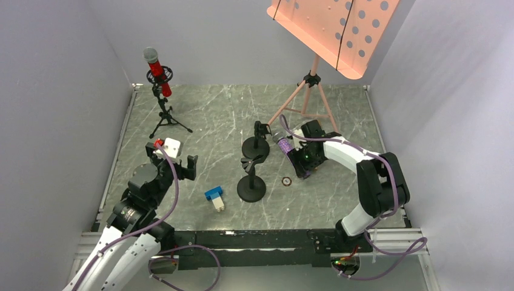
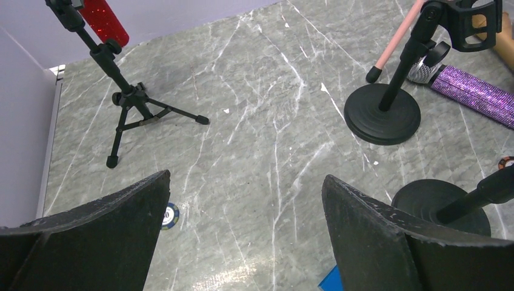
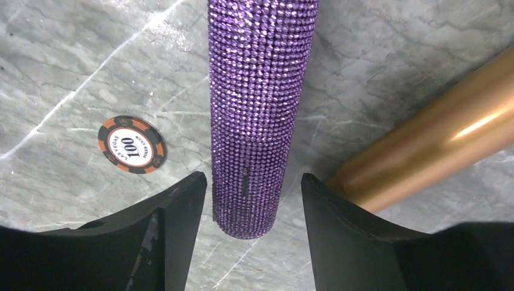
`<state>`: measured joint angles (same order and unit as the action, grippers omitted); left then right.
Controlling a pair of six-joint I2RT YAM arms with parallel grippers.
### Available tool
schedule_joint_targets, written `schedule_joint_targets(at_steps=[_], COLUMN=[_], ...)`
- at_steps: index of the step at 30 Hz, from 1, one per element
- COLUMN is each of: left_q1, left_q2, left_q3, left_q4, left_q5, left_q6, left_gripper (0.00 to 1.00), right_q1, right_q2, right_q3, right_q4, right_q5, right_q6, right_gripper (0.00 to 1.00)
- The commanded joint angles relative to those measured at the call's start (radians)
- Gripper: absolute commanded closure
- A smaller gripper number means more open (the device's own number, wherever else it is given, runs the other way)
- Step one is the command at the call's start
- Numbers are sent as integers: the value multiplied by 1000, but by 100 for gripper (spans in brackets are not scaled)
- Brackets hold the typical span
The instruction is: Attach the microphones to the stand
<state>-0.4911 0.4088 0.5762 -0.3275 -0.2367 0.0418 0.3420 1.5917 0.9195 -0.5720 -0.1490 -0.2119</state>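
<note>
Purple glittery microphone (image 3: 257,109) is laid flat on the marble table (image 3: 73,60). Its tail end is set between the parted fingers of the right gripper (image 3: 253,185) and is not gripped, with the gold microphone (image 3: 424,151) just beside it. The left gripper (image 2: 245,179) is held open and empty, and farther back the red microphone (image 1: 155,65) is clipped in the tripod stand (image 1: 165,118).

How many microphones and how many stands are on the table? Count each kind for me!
Microphones: 3 (red microphone, purple microphone, gold microphone)
Microphone stands: 3 (tripod stand, far round-base stand, near round-base stand)
Music stands: 1 (pink music stand)
Total: 7
</note>
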Motion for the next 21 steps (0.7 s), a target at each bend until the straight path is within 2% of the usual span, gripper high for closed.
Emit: schedule_joint_targets(at_steps=[1, 7, 12, 18, 21], left_q1=[5, 6, 5, 6, 6], left_q2=[-21, -31, -32, -33, -31], left_q3=[7, 2, 2, 1, 1], left_q4=[11, 10, 11, 16, 18], left_q5=[5, 6, 12, 24, 31], left_q6=[6, 6, 6, 4, 4], left_gripper=[1, 1, 1, 1, 1], right_q1=[-10, -11, -9, -10, -10], right_q2=[31, 74, 136, 138, 143], right_q3=[59, 113, 152, 113, 113], right_q4=[-34, 31, 64, 104, 106], right_q5=[-13, -44, -27, -26, -52], right_q6=[-10, -2, 24, 28, 26], right_gripper=[34, 31, 34, 42, 41])
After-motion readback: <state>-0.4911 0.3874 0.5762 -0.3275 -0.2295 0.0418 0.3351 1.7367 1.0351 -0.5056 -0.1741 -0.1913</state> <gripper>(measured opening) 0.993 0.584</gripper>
